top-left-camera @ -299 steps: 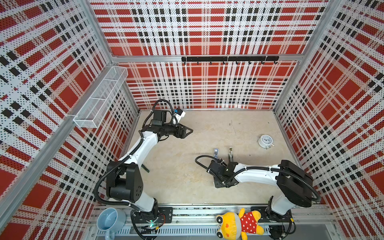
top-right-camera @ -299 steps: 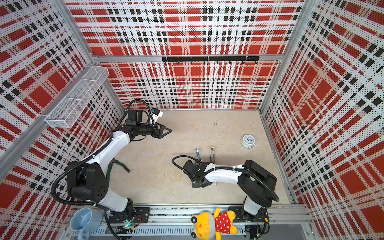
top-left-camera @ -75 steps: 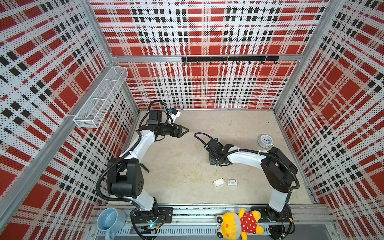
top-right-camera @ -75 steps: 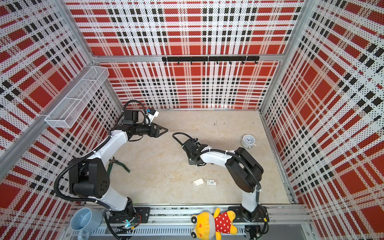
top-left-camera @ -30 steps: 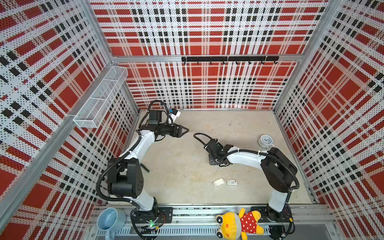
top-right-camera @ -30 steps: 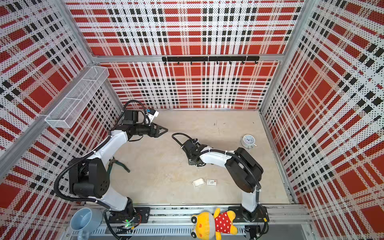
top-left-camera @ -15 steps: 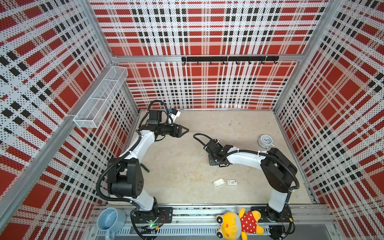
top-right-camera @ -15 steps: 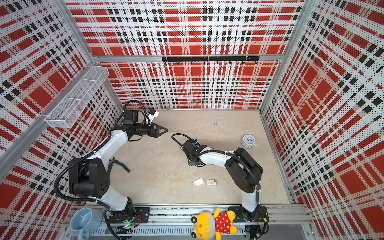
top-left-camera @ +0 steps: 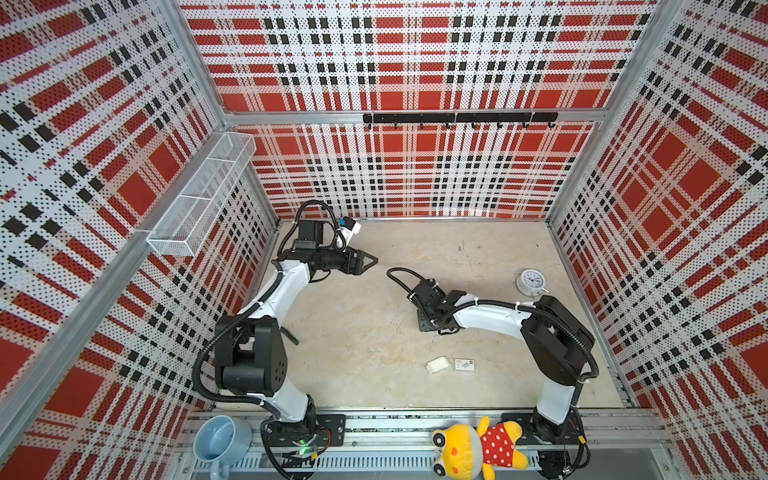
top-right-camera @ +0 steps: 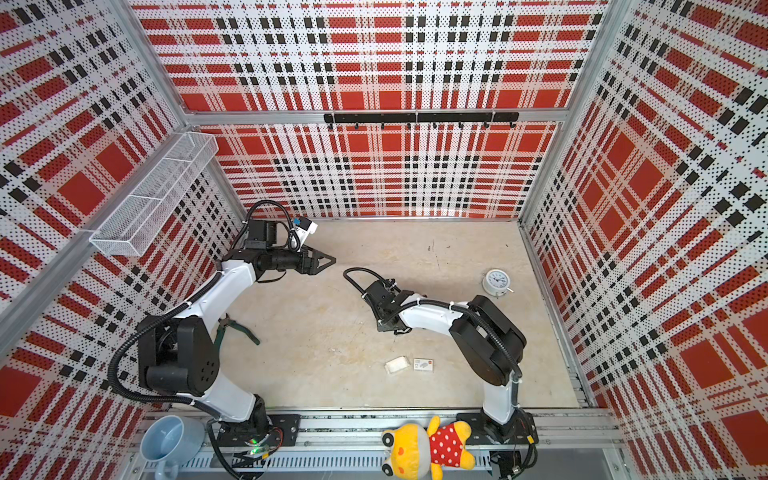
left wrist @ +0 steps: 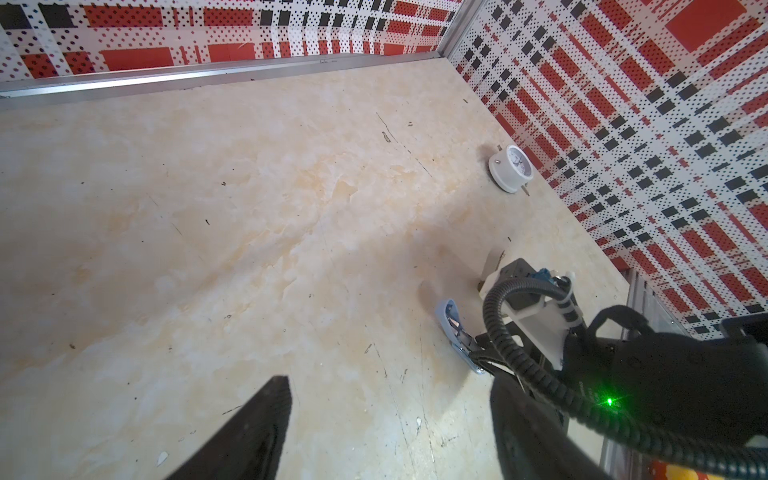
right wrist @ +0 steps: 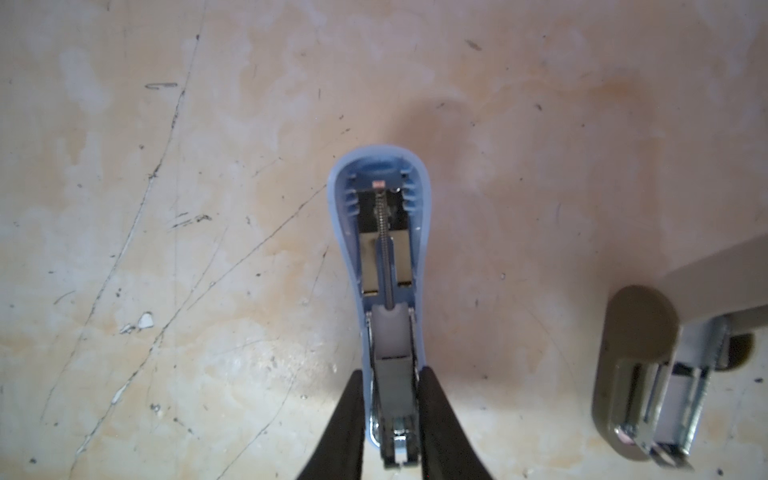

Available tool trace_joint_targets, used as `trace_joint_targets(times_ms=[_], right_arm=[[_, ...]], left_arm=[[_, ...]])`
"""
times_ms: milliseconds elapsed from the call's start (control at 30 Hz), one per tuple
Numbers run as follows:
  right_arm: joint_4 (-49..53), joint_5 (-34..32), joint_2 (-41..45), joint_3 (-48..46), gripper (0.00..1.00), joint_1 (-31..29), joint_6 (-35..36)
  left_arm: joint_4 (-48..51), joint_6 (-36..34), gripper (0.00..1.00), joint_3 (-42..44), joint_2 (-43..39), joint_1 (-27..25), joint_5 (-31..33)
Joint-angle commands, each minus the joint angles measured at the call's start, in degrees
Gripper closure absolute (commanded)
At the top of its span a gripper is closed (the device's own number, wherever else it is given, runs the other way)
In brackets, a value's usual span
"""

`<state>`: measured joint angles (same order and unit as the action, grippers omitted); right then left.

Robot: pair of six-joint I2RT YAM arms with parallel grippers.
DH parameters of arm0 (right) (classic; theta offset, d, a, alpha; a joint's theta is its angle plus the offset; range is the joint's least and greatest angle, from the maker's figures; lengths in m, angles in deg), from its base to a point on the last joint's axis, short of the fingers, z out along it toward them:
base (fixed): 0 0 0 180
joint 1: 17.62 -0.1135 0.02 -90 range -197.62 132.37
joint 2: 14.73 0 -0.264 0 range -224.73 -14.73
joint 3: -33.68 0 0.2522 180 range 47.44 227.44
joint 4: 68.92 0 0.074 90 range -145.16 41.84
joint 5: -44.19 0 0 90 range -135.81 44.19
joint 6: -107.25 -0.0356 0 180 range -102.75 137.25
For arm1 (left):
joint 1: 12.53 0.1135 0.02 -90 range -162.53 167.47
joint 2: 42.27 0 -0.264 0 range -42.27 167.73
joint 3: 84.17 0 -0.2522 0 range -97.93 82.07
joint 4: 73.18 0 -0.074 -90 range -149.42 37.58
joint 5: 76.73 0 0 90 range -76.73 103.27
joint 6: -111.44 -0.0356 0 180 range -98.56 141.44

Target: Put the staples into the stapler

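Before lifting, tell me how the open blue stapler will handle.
Probably light: the blue stapler is small and plastic. Its hinged top lies open, so it may flop when lifted. The right fingers pinch one end, so it could swivel.

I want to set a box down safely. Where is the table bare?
Bare: the far strip between the back wall and clock; also the patch between the left arm and card tray. Crowded: around the right gripper, blue stapler and grey stapler.

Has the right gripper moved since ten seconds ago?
Yes. In a top view the right gripper, now at the stapler, has moved away from the plush toy toward the back wall.
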<state>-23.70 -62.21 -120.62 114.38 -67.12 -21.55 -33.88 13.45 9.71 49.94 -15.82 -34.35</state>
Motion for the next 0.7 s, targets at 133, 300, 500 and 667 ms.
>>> trace_joint_targets(times_ms=[133, 300, 500, 667], right_arm=[[0.0, -1.88, 3.88, -0.32, 0.72, -0.36, -0.61], [0.35, -2.14, 4.9, 1.1, 0.71, -0.38, 0.85], [-0.44, 0.37, 2.75, 4.48, 0.67, 0.32, 3.26], [-1.48, 2.41, 0.29, 5.9, 0.67, 1.31, 3.93]], left_arm=[[0.4, -0.51, 0.22, -1.12, -1.36, 0.57, -0.46], [0.7, -0.81, 0.22, -1.31, -1.75, 0.62, -0.2], [1.07, -1.29, 0.22, -1.12, -2.06, 0.65, 0.06], [1.44, -1.4, 0.22, -0.81, -2.63, 0.57, -0.02]])
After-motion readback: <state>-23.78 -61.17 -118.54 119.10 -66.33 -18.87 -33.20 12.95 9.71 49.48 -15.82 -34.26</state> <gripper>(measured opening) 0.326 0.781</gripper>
